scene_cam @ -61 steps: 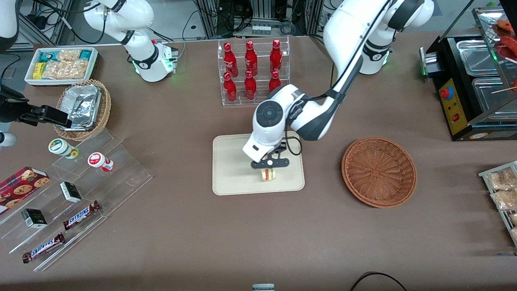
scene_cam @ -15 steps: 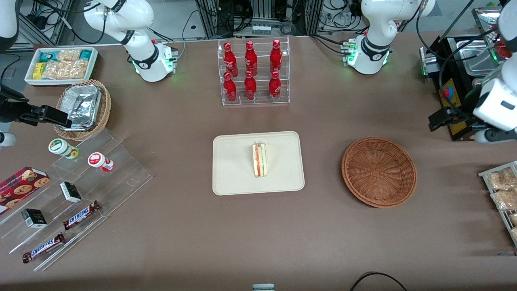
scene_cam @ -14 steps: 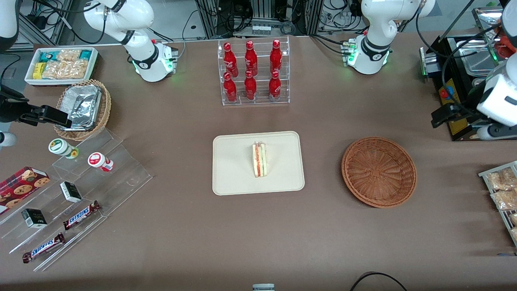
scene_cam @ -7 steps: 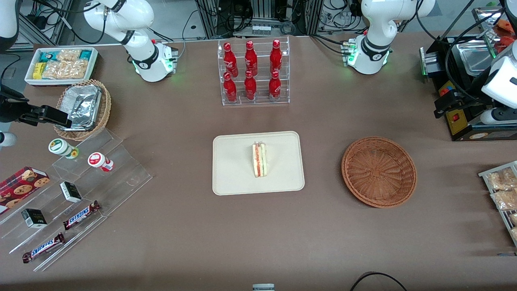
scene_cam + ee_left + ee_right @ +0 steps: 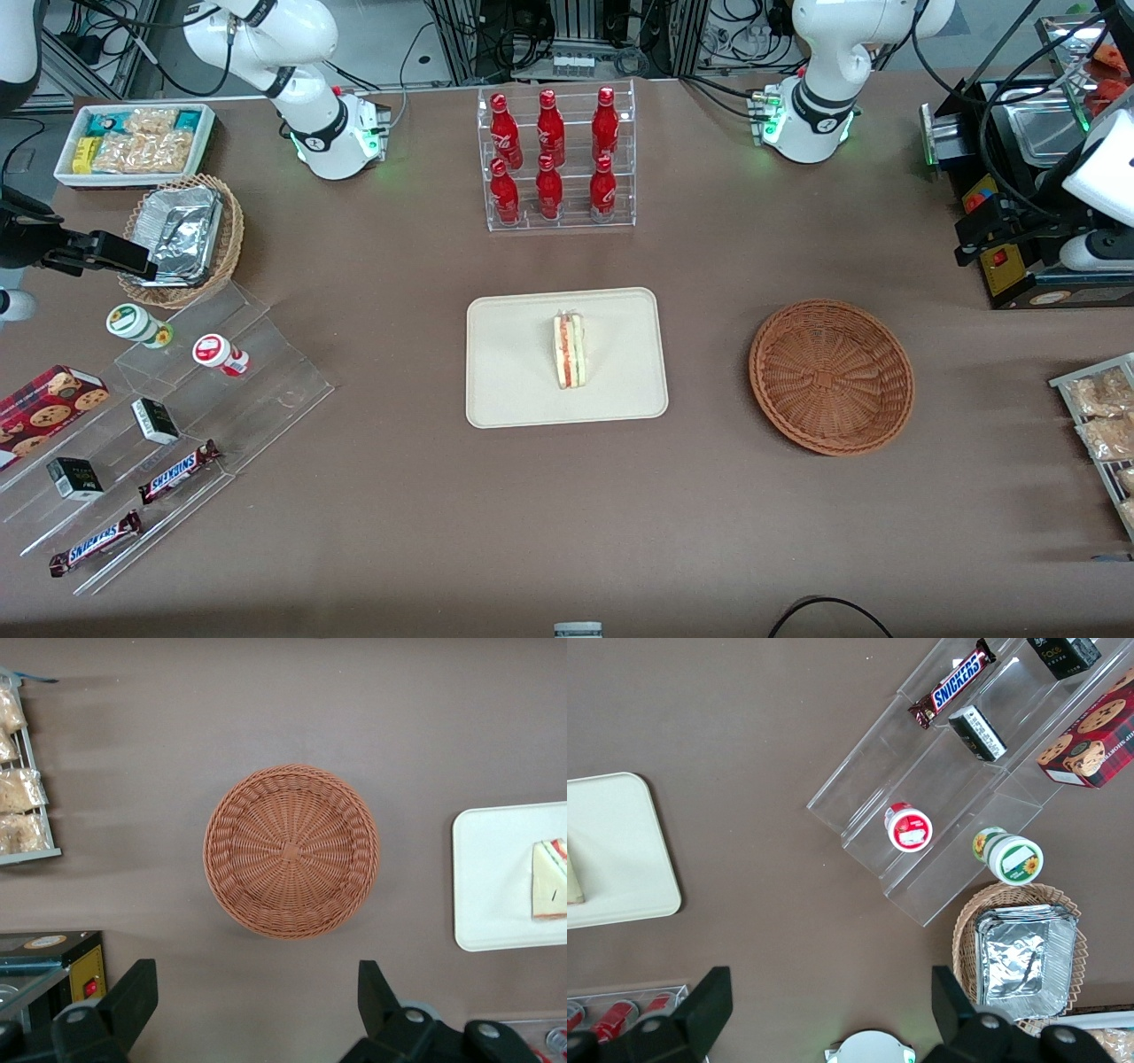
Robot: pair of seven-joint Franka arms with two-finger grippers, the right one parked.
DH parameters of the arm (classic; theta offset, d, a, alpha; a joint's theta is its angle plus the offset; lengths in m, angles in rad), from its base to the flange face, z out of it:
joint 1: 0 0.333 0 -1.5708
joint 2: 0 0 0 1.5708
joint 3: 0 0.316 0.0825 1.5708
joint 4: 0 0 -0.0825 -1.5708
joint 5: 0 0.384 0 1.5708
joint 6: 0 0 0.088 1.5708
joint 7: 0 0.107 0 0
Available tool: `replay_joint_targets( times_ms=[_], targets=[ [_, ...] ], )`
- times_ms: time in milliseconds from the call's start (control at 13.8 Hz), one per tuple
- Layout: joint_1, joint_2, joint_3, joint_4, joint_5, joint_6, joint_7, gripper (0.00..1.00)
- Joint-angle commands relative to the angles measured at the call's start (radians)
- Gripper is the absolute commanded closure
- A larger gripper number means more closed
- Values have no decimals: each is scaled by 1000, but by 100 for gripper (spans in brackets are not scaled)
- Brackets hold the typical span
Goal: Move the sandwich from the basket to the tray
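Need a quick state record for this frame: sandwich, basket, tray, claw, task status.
sandwich: lying on the tray, nothing touching it
tray: mid-table, nearer the front camera than the bottle rack
basket: empty, beside the tray toward the working arm's end
claw: open, empty, raised above the table near the basket
task status: placement looks done

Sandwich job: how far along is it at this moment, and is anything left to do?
It looks done. The sandwich lies on the tray, and the basket holds nothing. Nothing is in hand: the gripper is open and hangs high near the working arm's end of the table, clear of both. At most, parking the arm remains.
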Motion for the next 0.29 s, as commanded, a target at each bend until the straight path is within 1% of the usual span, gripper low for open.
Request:
replay_joint_targets(
  times_ms=[0,218],
  targets=[
    [0,24,0,35,3,-21,-9,0],
    [0,29,0,39,4,-22,-19,0]
  ],
)
